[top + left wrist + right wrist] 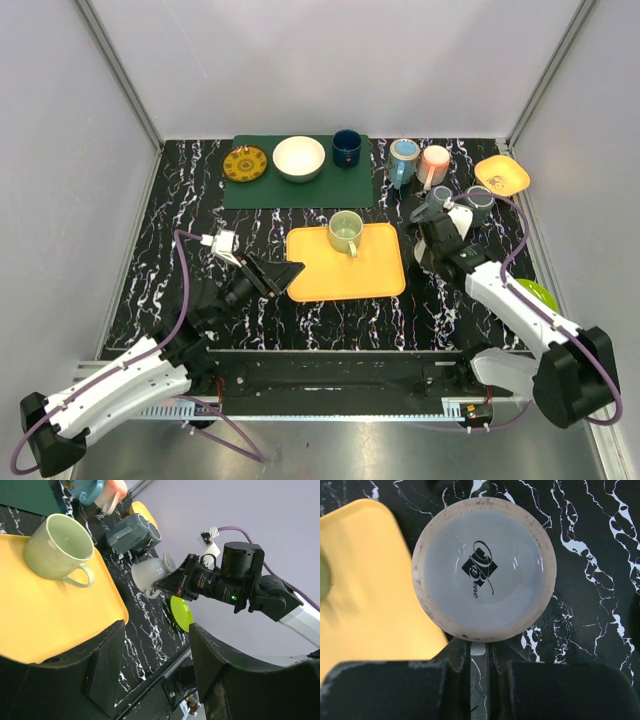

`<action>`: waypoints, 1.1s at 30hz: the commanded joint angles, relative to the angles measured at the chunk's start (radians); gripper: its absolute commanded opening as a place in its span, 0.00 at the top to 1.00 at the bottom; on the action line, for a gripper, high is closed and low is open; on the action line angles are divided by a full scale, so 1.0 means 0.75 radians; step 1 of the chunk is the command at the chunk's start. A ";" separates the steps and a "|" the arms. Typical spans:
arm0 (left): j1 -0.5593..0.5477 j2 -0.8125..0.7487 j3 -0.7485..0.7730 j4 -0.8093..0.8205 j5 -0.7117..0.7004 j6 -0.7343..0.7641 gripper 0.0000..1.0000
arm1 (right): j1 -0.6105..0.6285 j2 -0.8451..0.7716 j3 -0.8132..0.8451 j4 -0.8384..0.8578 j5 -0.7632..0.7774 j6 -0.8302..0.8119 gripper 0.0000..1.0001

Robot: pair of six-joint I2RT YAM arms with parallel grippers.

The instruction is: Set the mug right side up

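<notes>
Right jaws are clamped shut on the handle of the white mug, the fingers pinching that thin strip right at the bottom of the wrist view. The mug is upside down, its base with a black logo square-on to the right wrist camera. It sits just off the right edge of the yellow tray, over the black marbled worktop. Whether the rim is touching the worktop or hanging just above it, I can't tell.

Over on the other side, the left jaws stand about half open with nothing between the fingers. They hover at the tray's front-left corner, pointing across it.

On the tray, a green mug stands upright, mouth up, near the back edge. In the left wrist view a grey mug lies just beyond the white one.

Far back there is a green mat carrying a yellow plate, a white bowl and a dark blue mug. A lime plate peeks out beside the right arm.
</notes>
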 commanded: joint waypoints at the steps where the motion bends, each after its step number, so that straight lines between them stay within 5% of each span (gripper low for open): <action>1: 0.006 -0.001 0.049 -0.026 -0.056 0.044 0.43 | -0.035 0.066 0.012 0.181 0.100 0.008 1.00; 15: 0.006 0.040 0.008 -0.018 -0.056 0.013 0.43 | -0.096 0.367 0.047 0.259 -0.025 0.036 0.98; 17: 0.008 0.062 0.010 -0.024 -0.056 0.021 0.40 | -0.103 0.365 0.055 0.239 -0.038 0.036 0.84; 18: 0.006 0.071 0.018 -0.028 -0.056 0.027 0.38 | -0.101 0.355 0.055 0.218 -0.050 0.041 0.69; 23: 0.008 0.189 0.100 -0.150 -0.103 0.113 0.28 | -0.098 0.151 0.053 0.143 -0.072 0.057 0.36; 28: 0.008 0.396 0.290 -0.304 -0.173 0.236 0.23 | -0.074 -0.101 0.116 -0.017 -0.174 0.073 0.31; 33: 0.008 0.784 0.566 -0.404 -0.255 0.355 0.22 | -0.060 -0.406 0.098 0.054 -0.460 0.116 0.31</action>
